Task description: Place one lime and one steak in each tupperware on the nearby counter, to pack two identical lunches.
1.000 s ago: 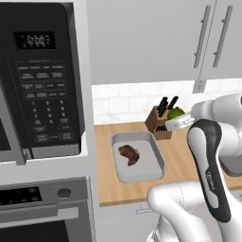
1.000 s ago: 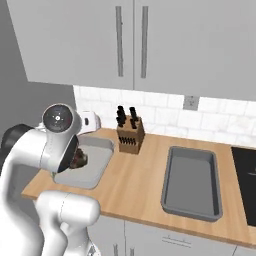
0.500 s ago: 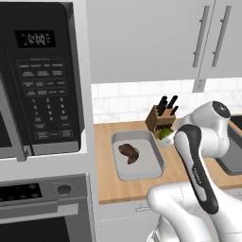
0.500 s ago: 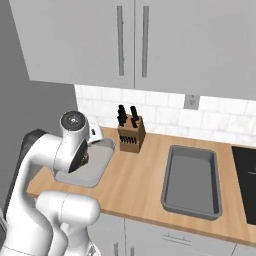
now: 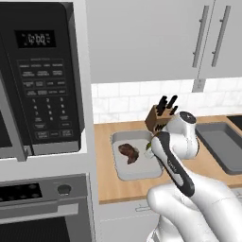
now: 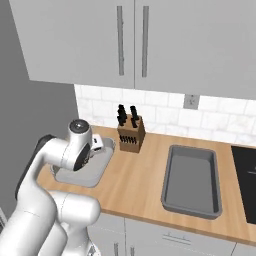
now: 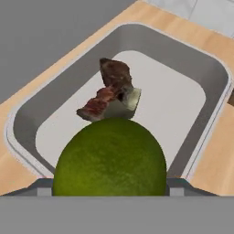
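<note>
The gripper (image 7: 109,194) is grasping a lime (image 7: 109,157), hanging over the left tray (image 7: 27,114), where one dark steak (image 7: 109,89) lies. The right tray (image 6: 192,180) looks empty, I think, so most packing remains.

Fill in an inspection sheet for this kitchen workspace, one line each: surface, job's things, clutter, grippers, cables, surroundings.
Surface: light wooden counter.
Job's things: brown steak lies in the left tupperware; lime held over that tray; right tupperware holds nothing.
Clutter: knife block at the backsplash between the trays.
Grippers: gripper, jaws closed on the lime.
Cables: nothing seen.
Surroundings: microwave and oven at left, wall cabinets above, wall outlet, black stovetop at right.
</note>
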